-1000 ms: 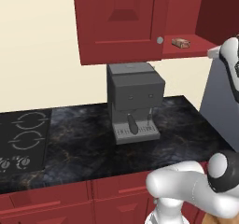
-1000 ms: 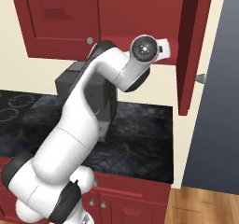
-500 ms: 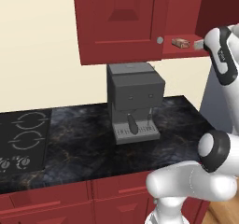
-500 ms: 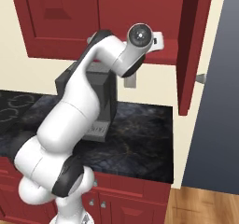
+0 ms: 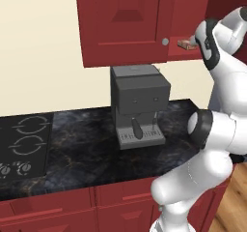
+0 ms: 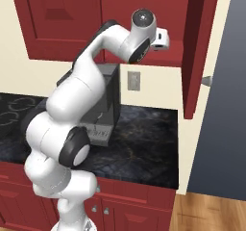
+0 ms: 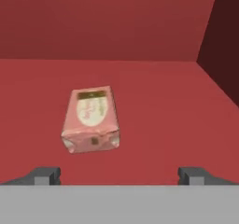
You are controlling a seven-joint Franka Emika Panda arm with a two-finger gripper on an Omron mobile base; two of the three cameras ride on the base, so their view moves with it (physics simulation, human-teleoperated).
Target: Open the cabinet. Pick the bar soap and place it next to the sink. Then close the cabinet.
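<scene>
The cabinet [image 5: 224, 6] is open, and its door [image 6: 194, 52] swings out to the right with a round silver knob [image 6: 206, 81]. The bar soap [image 7: 91, 120], pink with a pale label, lies flat on the red shelf [image 7: 177, 101]. From the left base view the bar soap [image 5: 185, 44] sits back from the shelf's front edge, just left of my wrist [image 5: 210, 37]. My gripper [image 7: 119, 175] is open, with its fingertips [image 7: 44, 175] wide apart and nothing between them. The soap lies a little ahead of the gripper and left of its centre line.
A grey coffee machine [image 5: 140, 105] stands on the black marbled counter [image 5: 87, 149] below the cabinet. A cooktop [image 5: 24, 139] lies at the far left. The neighbouring cabinet door [image 5: 125, 18] is shut. A wall outlet [image 6: 133, 81] sits under the shelf.
My arm has swung up and in, carrying the hand from outside the cabinet to the shelf's front, close to the soap. The soap has not moved.
</scene>
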